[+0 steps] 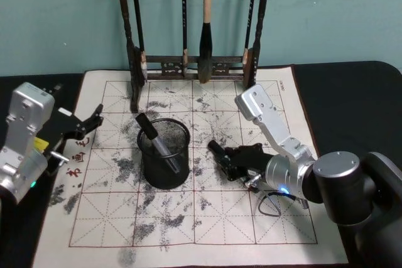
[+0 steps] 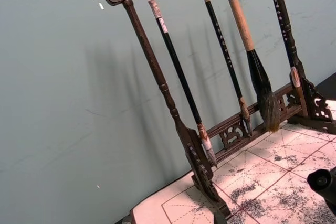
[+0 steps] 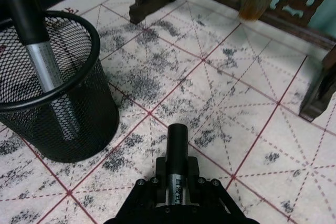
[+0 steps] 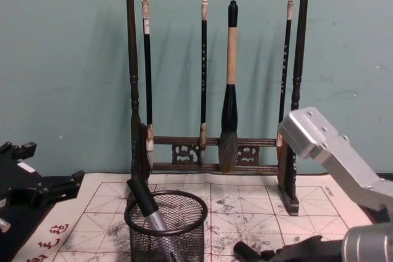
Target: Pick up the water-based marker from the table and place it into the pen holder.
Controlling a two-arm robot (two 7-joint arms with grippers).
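Right gripper (image 3: 177,184), nearest the lens in its own wrist view, has its jaws pinching the silver barrel of the water-based marker (image 3: 177,142). We see the black cap pointing forward. The marker's rear end is hidden inside the gripper body. The marker sits low over the calligraphy cloth (image 3: 252,108), near the pen holder (image 3: 84,124) but outside it. We cannot tell whether the cap touches the cloth.

A second marker (image 3: 39,59) leans inside the pen holder, cap upward and above the rim. Its lower barrel is visible only through the wire mesh.

In the head view the left gripper (image 1: 95,122) hovers at the cloth's left edge, well apart from the holder, with its jaws spread and nothing between them.

The brush rack (image 4: 130,59) stands at the far side of the cloth, which lies on the black table (image 1: 352,92). In the head view its top bar is cut off.

A dark round object (image 2: 321,181) at the edge of the left wrist view is cropped, and we cannot identify it.
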